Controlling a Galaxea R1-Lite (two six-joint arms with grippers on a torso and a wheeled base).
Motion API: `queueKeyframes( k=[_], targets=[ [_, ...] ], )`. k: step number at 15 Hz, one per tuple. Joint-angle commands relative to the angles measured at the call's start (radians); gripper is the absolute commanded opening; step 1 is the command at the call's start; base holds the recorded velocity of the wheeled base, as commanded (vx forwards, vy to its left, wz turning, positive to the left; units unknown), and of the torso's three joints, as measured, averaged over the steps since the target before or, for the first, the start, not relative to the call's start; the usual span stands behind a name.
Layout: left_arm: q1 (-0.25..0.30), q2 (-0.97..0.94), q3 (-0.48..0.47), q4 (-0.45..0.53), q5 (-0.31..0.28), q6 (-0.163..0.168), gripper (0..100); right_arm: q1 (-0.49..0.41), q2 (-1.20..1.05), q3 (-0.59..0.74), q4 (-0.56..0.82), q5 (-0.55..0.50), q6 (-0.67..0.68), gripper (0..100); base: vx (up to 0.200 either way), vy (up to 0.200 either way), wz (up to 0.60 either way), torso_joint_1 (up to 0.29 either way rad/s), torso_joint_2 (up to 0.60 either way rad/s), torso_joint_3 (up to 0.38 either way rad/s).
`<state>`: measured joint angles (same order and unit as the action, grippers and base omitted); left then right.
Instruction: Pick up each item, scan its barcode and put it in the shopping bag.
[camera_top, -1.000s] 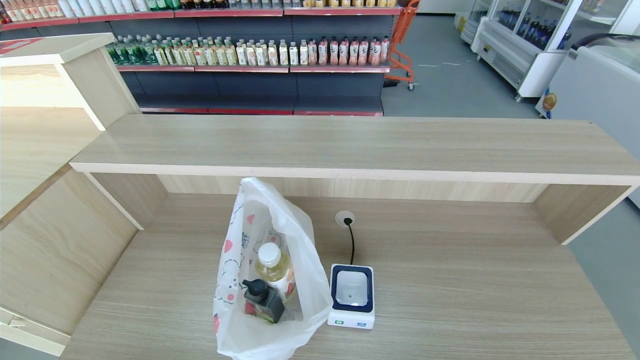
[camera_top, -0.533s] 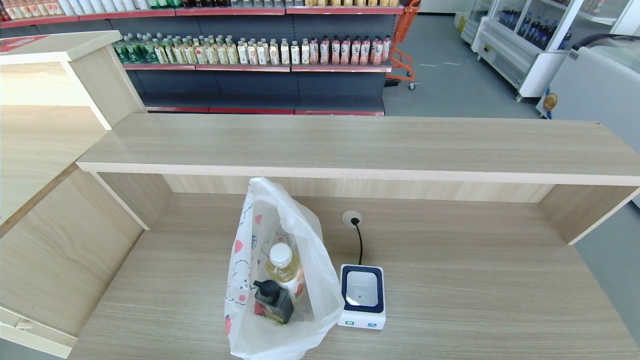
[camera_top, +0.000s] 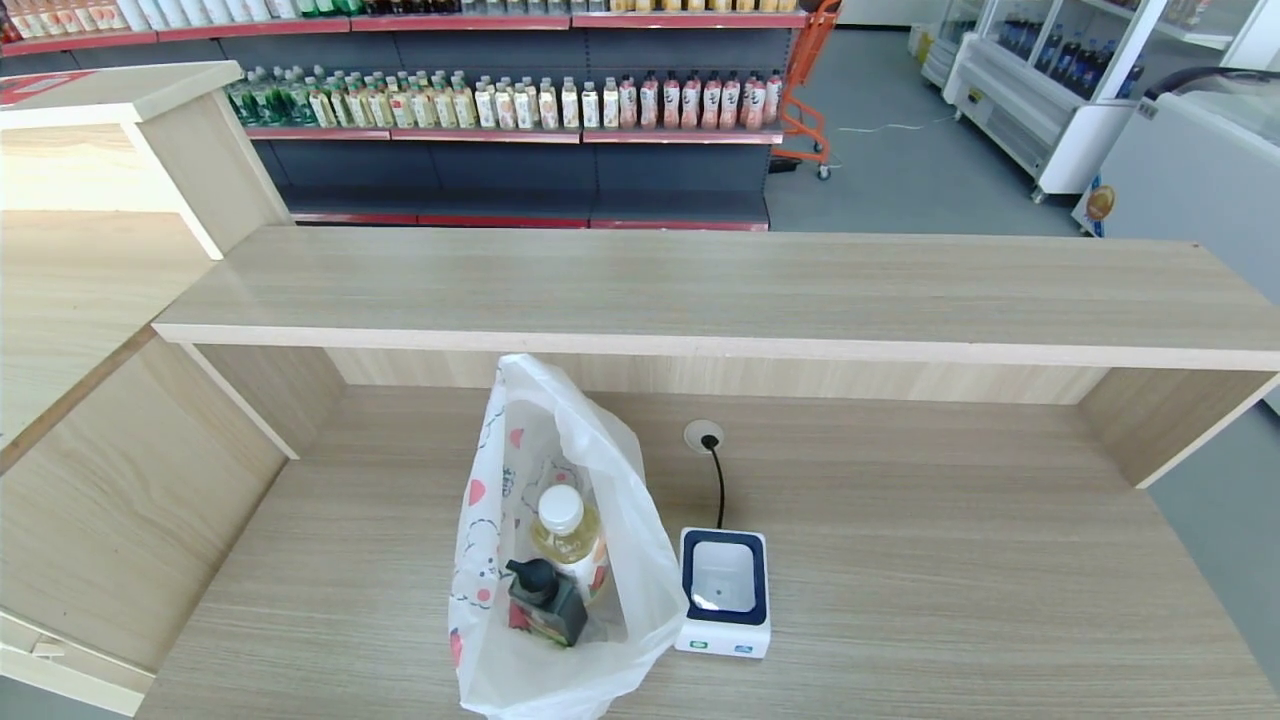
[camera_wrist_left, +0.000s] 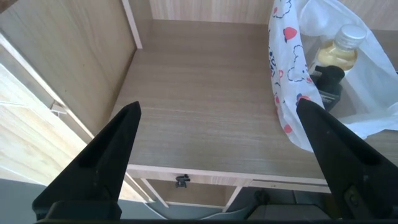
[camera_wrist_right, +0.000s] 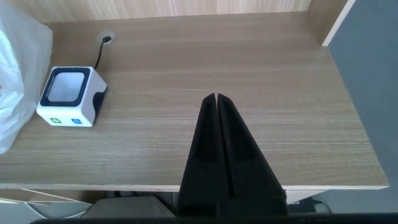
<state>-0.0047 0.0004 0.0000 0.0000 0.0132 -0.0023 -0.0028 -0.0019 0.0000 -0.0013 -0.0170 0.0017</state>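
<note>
The task looks close to done. The shopping bag (camera_top: 478, 560) stands at 6 o'clock on the counter (camera_top: 950, 580), with a yellow drink bottle (camera_top: 568, 530) and a dark pump bottle (camera_top: 545, 605) inside it. The scanner (camera_top: 724, 592) sits just beside the bag, at its 3 o'clock.

The left gripper (camera_wrist_left: 217, 109) is spread wide and holds nothing. The right gripper (camera_wrist_right: 216, 99) has its fingers pressed together, also empty.

The bag's bottom is cut off, its folds may hide more, and no barcode can be made out.
</note>
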Motion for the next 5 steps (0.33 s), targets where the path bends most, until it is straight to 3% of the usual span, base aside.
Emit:
queueKeyframes(
  k=[1,5],
  targets=[
    [0.0,0.0,0.0,0.0,0.001,-0.001,100,0.001,0.002,0.0,0.0,0.0,0.0,0,0.0,0.0,0.0,0.0,0.0,0.0],
    [0.0,0.0,0.0,0.0,0.001,-0.001,100,0.0,0.002,0.0,0.0,0.0,0.0,0,0.0,0.0,0.0,0.0,0.0,0.0]
  ],
)
